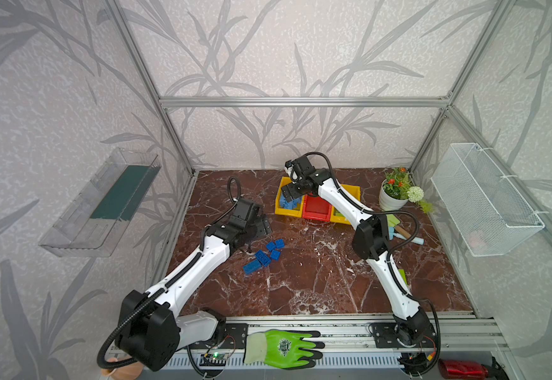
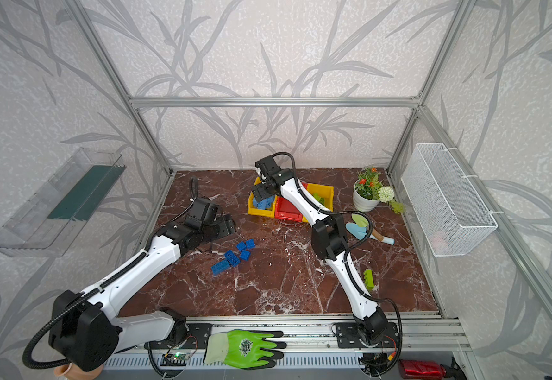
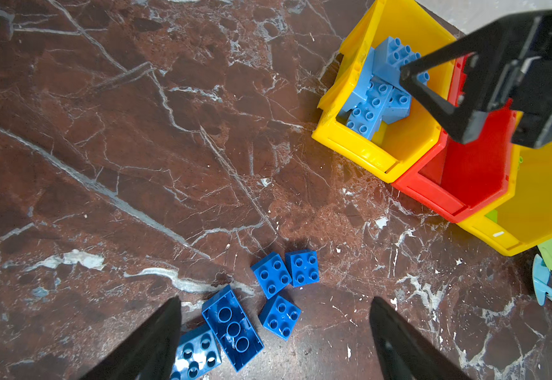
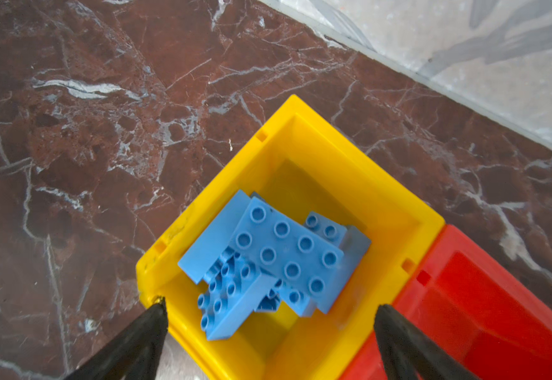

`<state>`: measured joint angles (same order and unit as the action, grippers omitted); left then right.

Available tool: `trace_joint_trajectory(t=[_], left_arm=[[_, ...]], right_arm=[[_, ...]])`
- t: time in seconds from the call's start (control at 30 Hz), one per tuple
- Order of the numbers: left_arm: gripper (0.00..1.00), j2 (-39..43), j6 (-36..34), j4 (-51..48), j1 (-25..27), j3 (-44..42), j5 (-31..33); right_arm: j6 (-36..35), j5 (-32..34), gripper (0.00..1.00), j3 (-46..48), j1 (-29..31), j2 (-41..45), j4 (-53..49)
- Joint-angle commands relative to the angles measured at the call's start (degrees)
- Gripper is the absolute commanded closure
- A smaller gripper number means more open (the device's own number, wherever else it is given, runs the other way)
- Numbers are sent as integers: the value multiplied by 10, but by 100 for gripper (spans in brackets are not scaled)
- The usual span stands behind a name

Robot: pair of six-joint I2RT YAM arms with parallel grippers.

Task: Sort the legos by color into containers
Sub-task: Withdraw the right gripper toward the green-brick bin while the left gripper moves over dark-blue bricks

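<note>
**Both claws spread wide over blue bricks**

Black tapered fingertips [image 4: 149,329] of the right claw [image 4: 272,307] stand wide apart, gripping nothing. They hang above the open-topped yellow plastic bin [image 4: 396,214], which sits at the left end of the row in both top views. Inside it lies a heap of light blue bricks [image 4: 284,253], matte moulded plastic with round studs. Uppermost is a tilted two-by-four, studs up, its long axis heading toward the wall shared with the glossy red bin [image 4: 498,296]. Another brick leans beneath it, and others are half buried. Beyond the red bin, the second yellow bin [image 2: 324,189] holds lime green bricks [image 2: 319,198]; I cannot tell how many.

The left claw [image 3: 274,301] is likewise splayed and empty. It hovers over the dark blue bricks [image 3: 271,274], which lie loose on the brown marble-patterned tabletop [image 3: 136,131], well apart from the bins. Three of them are small four-stud squares, studs up and close together. Just beside them a dark two-by-four [image 3: 233,327] lies overturned, showing a hollow underside with three round tubes. A second dark two-by-four [image 3: 195,355], studs up, touches it at an angle and is partly hidden behind one finger. Near the right arm [image 2: 347,273], a lone lime green two-by-four [image 2: 369,279] rests on the tabletop, its long axis running roughly front to back.
</note>
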<state>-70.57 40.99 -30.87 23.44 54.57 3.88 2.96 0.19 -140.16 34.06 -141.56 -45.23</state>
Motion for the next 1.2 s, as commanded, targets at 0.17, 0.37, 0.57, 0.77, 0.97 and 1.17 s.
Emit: trace_joint_trajectory(t=[0.17,0.37,0.57,0.77,0.97,1.17], left_arm=[[11,63,19,-6,0,-62,-20],[12,69,21,27,7,-113,-51],[13,28,-15,42,39,-84,-41],[14,-88,-64,57,57,-18,-36],[19,-206,-100,64,64,54,-46],[26,-280,-117,63,66,105,-56]], right_arm=[[20,6,2,234,-2,213,1],[63,-18,1,514,-1,389,108],[95,-30,1,695,2,535,146],[102,-10,1,772,4,616,133],[95,8,1,809,1,669,124],[94,10,1,828,-5,689,120]])
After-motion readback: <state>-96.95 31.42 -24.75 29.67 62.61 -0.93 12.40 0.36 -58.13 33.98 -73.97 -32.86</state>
